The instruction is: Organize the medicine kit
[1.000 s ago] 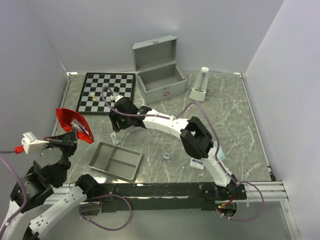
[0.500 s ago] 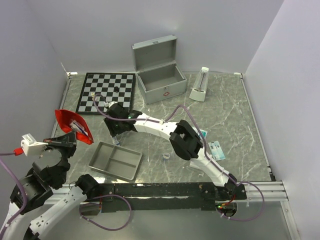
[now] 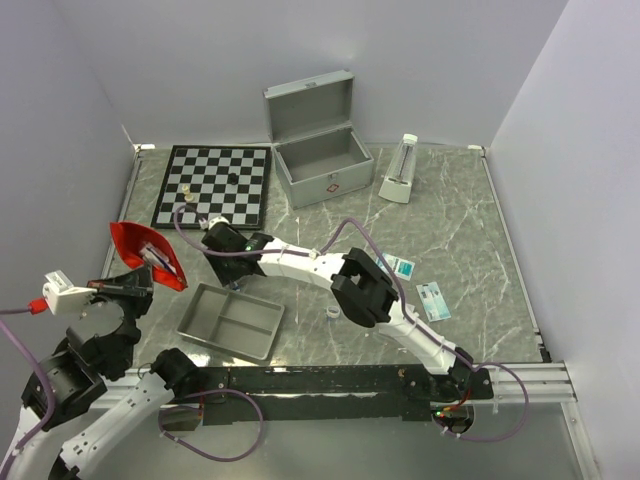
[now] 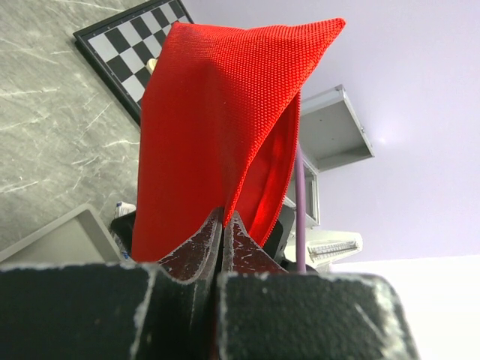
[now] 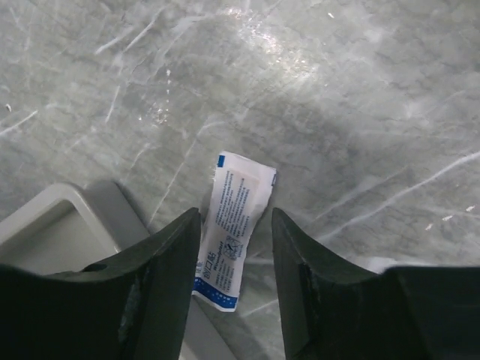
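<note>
The medicine kit point(image 3: 320, 160), a silver case, stands open at the back with its lid up. High at the left, my left gripper point(image 4: 225, 221) is shut on the lower edge of a red pouch point(image 4: 217, 127), which hangs open-mouthed point(image 3: 148, 256). My right gripper point(image 3: 228, 262) reaches across to the grey tray's far corner. In the right wrist view it point(image 5: 236, 217) is open, its fingers straddling a small white-and-blue sachet point(image 5: 238, 199) that lies flat on the marble beside the tray's rim point(image 5: 112, 206).
The shallow grey three-compartment tray point(image 3: 205, 325) lies front left. A chessboard point(image 3: 214, 183) with a few pieces lies at the back left. A white upright device point(image 3: 400, 170) stands right of the kit. Two flat packets point(image 3: 401, 266) point(image 3: 434, 299) and a small white ring point(image 3: 333, 313) lie mid-table.
My right arm has swung left and toward the tray, uncovering the two packets, and its jaws have narrowed. The left gripper has kept its hold on the red pouch.
</note>
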Action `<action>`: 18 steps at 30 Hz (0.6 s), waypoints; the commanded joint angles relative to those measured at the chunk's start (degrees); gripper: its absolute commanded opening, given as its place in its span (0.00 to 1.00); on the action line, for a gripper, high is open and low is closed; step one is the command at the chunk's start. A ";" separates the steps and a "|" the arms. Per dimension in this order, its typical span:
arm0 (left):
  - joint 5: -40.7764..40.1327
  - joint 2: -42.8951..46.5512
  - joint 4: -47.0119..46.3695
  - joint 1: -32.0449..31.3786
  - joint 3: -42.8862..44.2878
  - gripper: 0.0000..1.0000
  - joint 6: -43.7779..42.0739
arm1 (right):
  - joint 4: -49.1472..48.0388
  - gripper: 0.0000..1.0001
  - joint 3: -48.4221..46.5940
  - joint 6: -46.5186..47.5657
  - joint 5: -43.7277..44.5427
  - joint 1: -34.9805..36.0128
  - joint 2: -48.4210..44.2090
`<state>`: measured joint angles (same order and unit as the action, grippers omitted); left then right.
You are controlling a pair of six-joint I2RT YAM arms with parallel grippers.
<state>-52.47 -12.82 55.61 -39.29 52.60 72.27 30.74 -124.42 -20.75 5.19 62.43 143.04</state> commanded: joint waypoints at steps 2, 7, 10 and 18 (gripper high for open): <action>0.00 0.43 -1.21 0.18 -0.48 0.01 0.85 | 1.87 0.45 3.04 -0.95 1.58 -0.30 1.19; 0.08 0.60 -1.38 0.09 -1.09 0.01 0.94 | -0.68 0.26 8.39 -2.18 1.49 -0.65 -1.62; 1.05 0.43 -2.96 0.09 -2.06 0.01 0.07 | -2.35 0.19 12.78 -3.50 1.58 -1.96 -5.21; 10.88 -7.64 -17.28 0.26 -7.24 0.01 -5.02 | -10.17 0.15 38.68 -5.00 4.20 -9.08 -32.52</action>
<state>-48.07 -15.07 48.82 -39.27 47.64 70.43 21.28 -96.18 -25.28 5.78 57.63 125.95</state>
